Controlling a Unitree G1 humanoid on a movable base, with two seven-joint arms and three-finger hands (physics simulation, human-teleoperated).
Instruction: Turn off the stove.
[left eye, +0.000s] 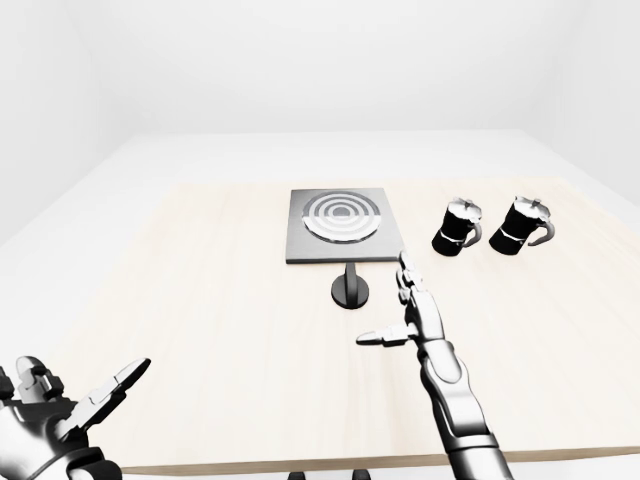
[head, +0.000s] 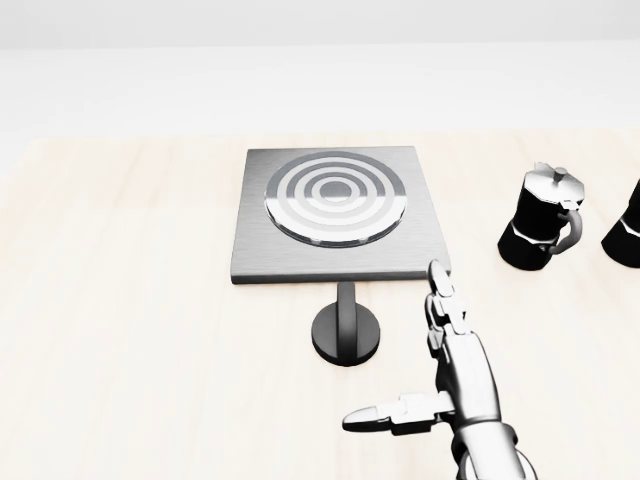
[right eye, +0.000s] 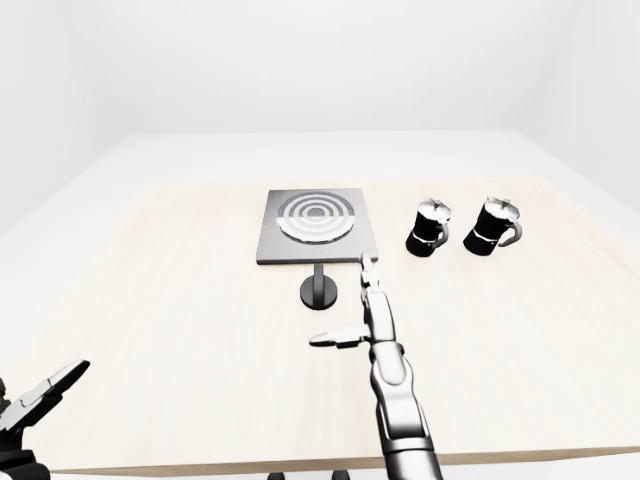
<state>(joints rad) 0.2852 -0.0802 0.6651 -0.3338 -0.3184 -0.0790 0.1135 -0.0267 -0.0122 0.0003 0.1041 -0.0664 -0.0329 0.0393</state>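
The stove (head: 340, 215) is a grey square plate with a ringed burner (head: 336, 196), lying on the wooden table (head: 120, 330). Its black round knob (head: 346, 333) sits just below the plate's lower edge on a short stem. My right hand (head: 425, 375) is open, fingers stretched up and thumb pointing left, just to the right of the knob and below it, not touching it. My left hand (left eye: 70, 405) is open at the bottom left of the left-eye view, far from the stove.
Two black-and-silver moka pots (left eye: 458, 226) (left eye: 522, 226) stand on the table to the right of the stove. The table's near edge (left eye: 300, 463) runs along the bottom of the left-eye view. White floor and walls surround the table.
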